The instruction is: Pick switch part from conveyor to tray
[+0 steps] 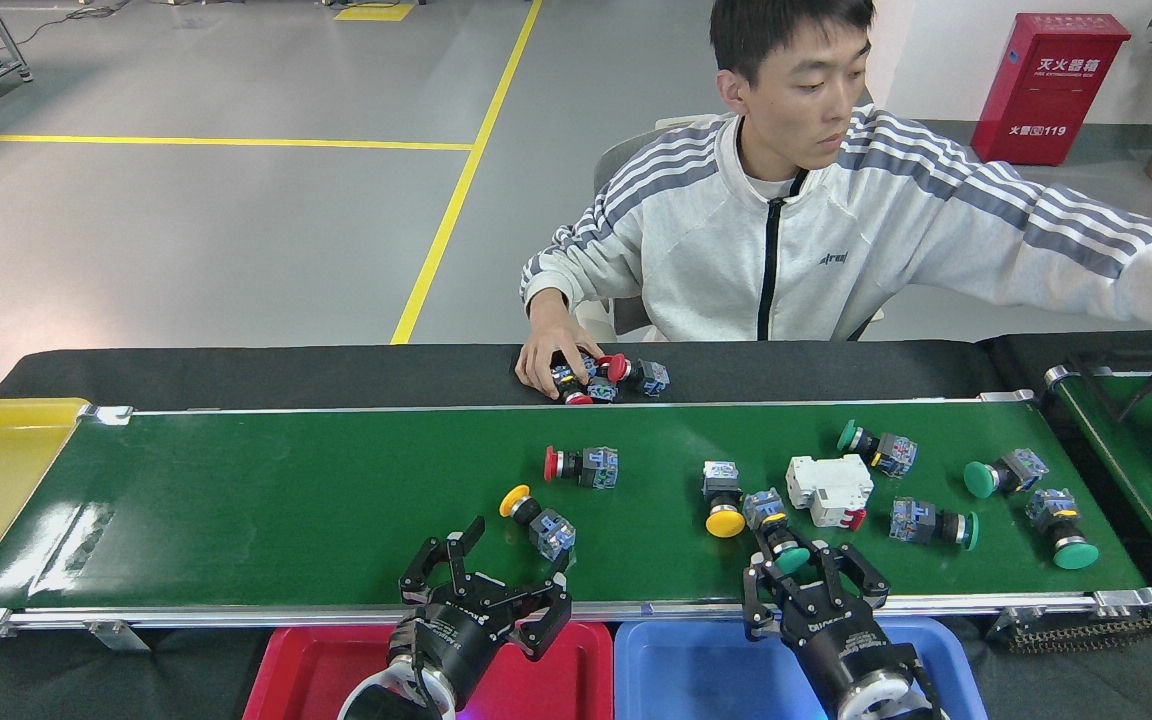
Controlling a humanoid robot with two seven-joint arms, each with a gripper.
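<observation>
reaching for parts | left gripper (pixel 484 578) spread, empty, lower centre | right gripper (pixel 808 578) spread around green switch (pixel 781 548) | red tray (pixel 321 662) apparently empty | conveyor (pixel 286 500) loaded

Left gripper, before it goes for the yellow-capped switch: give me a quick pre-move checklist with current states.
1. Left gripper fingers spread: ok.
2. Yellow-capped switch lies free on the conveyor, clear of the red-capped switch: ok.
3. Gripper lined up over the switch: not ok, it sits nearer the rail.
4. Red tray has bare room: ok.
5. Person's hand off the belt: ok.
6. Right gripper out of the path: ok.
</observation>
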